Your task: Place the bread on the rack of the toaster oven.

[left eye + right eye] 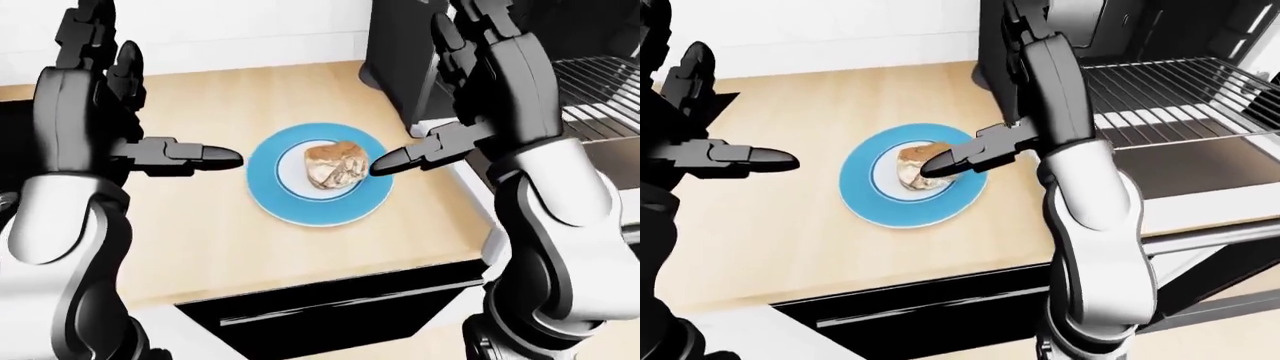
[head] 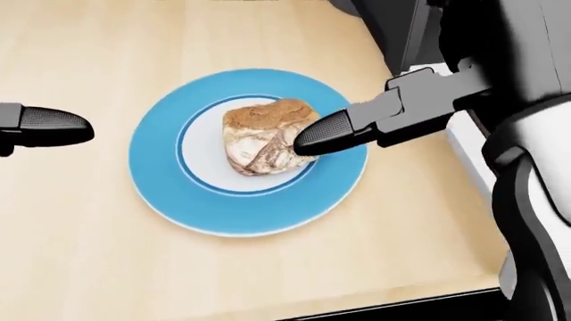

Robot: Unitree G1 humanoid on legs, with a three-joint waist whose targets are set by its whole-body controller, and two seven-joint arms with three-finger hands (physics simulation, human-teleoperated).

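Bread [image 2: 263, 136] sits mid blue plate [image 2: 169, 194] on wooden counter [image 2: 80, 254]. Right hand [image 1: 500, 82] fingers spread wide, holding nothing; one black fingertip [image 2: 323, 137] over bread's right edge, no contact. Left hand [image 1: 85, 105] fingers also wide, well left of plate. Toaster oven rack [image 1: 1170, 94] right of plate, door open.

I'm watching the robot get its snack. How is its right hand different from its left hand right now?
The right hand holds a fingertip well above the bread, over the blue plate; the left hand hangs beside the plate, off its rim. In the left-eye view the right hand sits in front of the toaster oven rack, the left over bare counter. Both are open, with one dark finger pointing toward the bread.
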